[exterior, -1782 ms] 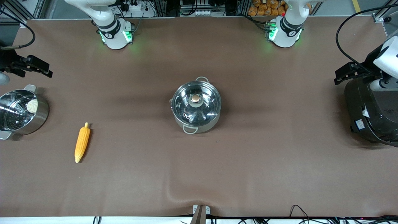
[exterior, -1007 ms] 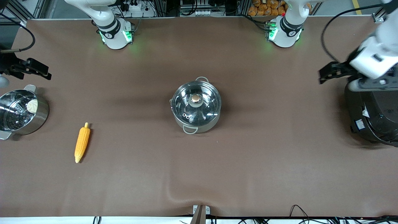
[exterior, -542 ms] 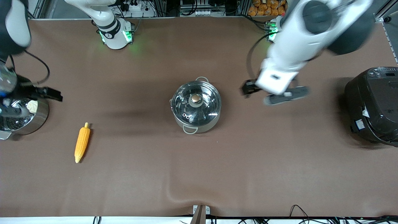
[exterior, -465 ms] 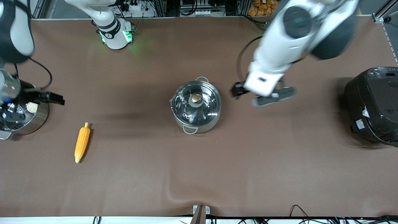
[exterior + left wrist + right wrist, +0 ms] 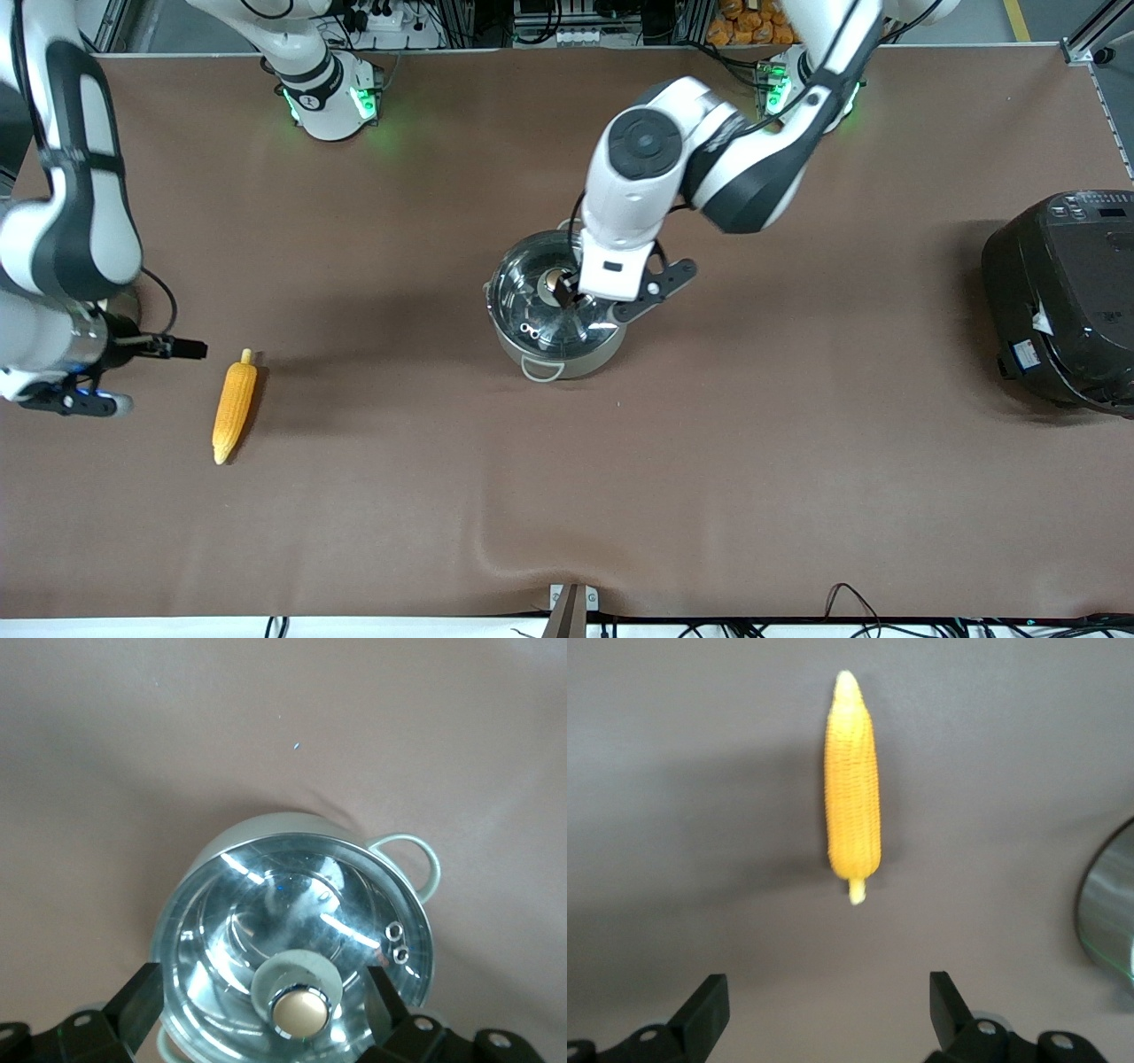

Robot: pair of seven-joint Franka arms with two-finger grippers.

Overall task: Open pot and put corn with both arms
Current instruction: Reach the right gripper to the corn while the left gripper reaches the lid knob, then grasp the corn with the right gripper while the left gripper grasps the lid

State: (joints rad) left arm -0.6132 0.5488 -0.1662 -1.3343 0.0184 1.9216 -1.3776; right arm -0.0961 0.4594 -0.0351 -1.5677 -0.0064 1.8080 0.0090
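Fingers apart, corn lengthwise ahead.

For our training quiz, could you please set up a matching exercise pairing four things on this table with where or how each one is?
Things:
1. corn
2. lid
3. left tool
4. right tool

States:
A. open, over the table near the corn's stem end
B. lying flat on the table, untouched
C. open, fingers either side of the knob
D. closed on the pot

Pairs: 1-B, 2-D, 3-C, 4-A
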